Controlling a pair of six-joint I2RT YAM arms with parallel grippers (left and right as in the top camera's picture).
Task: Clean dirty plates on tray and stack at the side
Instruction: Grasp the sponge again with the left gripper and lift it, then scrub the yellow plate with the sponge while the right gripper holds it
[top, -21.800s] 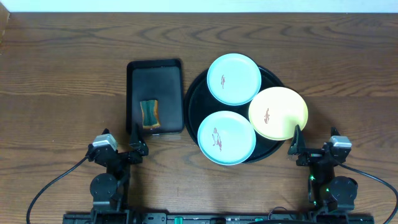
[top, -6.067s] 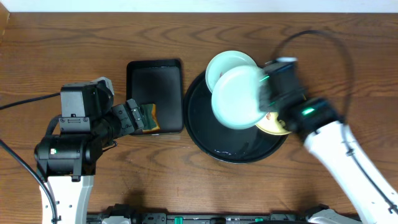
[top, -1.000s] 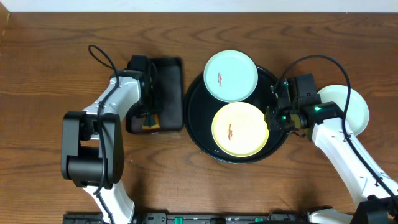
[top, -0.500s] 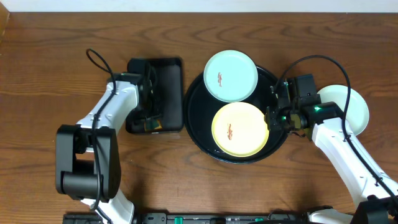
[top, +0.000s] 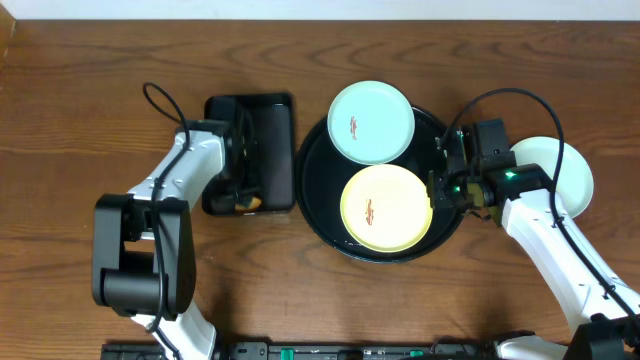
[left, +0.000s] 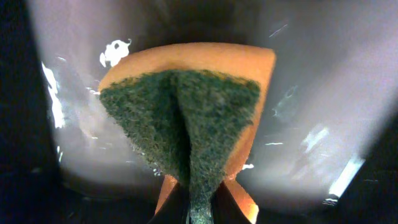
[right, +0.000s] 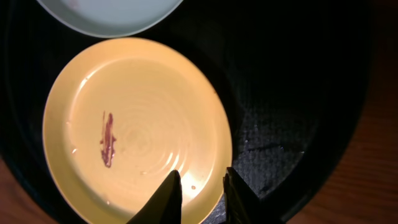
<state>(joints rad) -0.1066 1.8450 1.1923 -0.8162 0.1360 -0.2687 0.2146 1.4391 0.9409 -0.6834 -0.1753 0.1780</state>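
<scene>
My left gripper (left: 198, 200) is pinched shut on the orange sponge with a dark green scouring face (left: 186, 118). The pinch folds the pad into a crease just ahead of my fingertips, over the small rectangular black tray (top: 270, 130). I hold only the near edge of it. If I press hard while scrubbing, I judge the soft sponge could buckle further or drag out of my grip.

My right gripper (right: 200, 193) sits at the near rim of the pale yellow round plate (right: 137, 124), one finger over the plate and the other just outside it on the large round black tray (right: 292, 93). The fingers stand slightly apart, and I cannot tell whether they clamp the rim. If they do not, the plate could skid or spin under the sponge. If they do, a tilt could knock it against the pale mint-blue round plate (top: 371, 122) just beyond it. The reddish-brown smear (right: 107, 140) lies ahead and to the left of my right fingers.

I count one sponge, two trays and three plates. Two smeared plates are on the round tray. One pale plate (top: 560, 165) is off the tray on the wooden table (top: 100, 80), to the right of and partly under my right arm, with its centre hidden.
</scene>
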